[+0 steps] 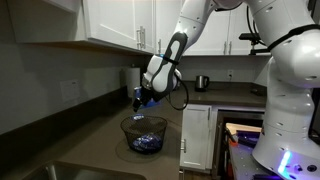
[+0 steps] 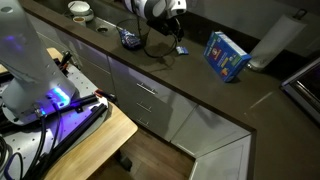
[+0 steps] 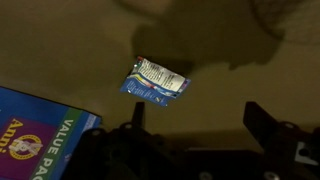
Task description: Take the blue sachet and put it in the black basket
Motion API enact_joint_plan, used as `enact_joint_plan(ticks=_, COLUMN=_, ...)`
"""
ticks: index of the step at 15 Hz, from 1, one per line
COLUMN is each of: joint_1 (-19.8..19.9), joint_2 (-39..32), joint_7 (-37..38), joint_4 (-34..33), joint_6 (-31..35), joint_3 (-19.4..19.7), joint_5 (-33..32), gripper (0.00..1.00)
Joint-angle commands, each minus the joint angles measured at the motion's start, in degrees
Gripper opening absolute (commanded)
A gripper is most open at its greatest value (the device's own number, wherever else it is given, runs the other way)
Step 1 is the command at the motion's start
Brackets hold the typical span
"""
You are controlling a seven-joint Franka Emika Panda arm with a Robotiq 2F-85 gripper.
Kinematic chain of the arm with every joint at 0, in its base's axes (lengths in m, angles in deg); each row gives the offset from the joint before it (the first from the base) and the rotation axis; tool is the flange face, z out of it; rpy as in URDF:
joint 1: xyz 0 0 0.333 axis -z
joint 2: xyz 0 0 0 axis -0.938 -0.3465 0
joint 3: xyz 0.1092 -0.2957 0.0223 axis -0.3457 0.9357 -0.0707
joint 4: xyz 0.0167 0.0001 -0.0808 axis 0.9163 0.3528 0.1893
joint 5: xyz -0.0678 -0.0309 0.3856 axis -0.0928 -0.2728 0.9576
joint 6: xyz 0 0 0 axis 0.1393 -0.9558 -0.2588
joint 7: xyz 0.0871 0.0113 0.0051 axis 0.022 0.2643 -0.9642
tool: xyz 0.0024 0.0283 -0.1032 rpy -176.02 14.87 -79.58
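1. In an exterior view, the arm (image 1: 170,50) reaches down over a dark counter (image 1: 90,125). The gripper (image 1: 140,98) hangs above the counter beyond the black basket (image 1: 144,122). The basket stands on the counter and has blue items inside. Finger state cannot be told from here. A patch of blue shows beside the gripper; what it is cannot be told.
2. In an exterior view, the gripper (image 2: 177,36) sits low over the counter, between the basket (image 2: 130,39) and a blue box (image 2: 226,55). A paper roll (image 2: 275,42) stands beyond the box. The sachet is too small to confirm here.
3. In the wrist view, the blue sachet (image 3: 154,80) lies flat on the counter, label side up and slightly tilted. It is outside the basket. The fingers (image 3: 262,125) are spread wide with nothing between them, and the sachet lies clear of both. The box corner (image 3: 40,125) is near the sachet but not touching it.
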Motion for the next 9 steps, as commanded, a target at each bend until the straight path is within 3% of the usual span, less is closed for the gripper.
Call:
enact_joint_plan(ticks=1, joint_1=-2.4, joint_2=-6.5, joint_7=-2.4, joint_4=-7.2, joint_6=-1.8, joint_3=2.3, joint_5=1.2, gripper=1.0)
enact_joint_plan(ticks=9, joint_1=-6.8, joint_2=-17.8, joint_7=-1.4, joint_4=-18.5, joint_6=-3.9, joint_3=9.5, joint_5=1.4, gripper=1.0)
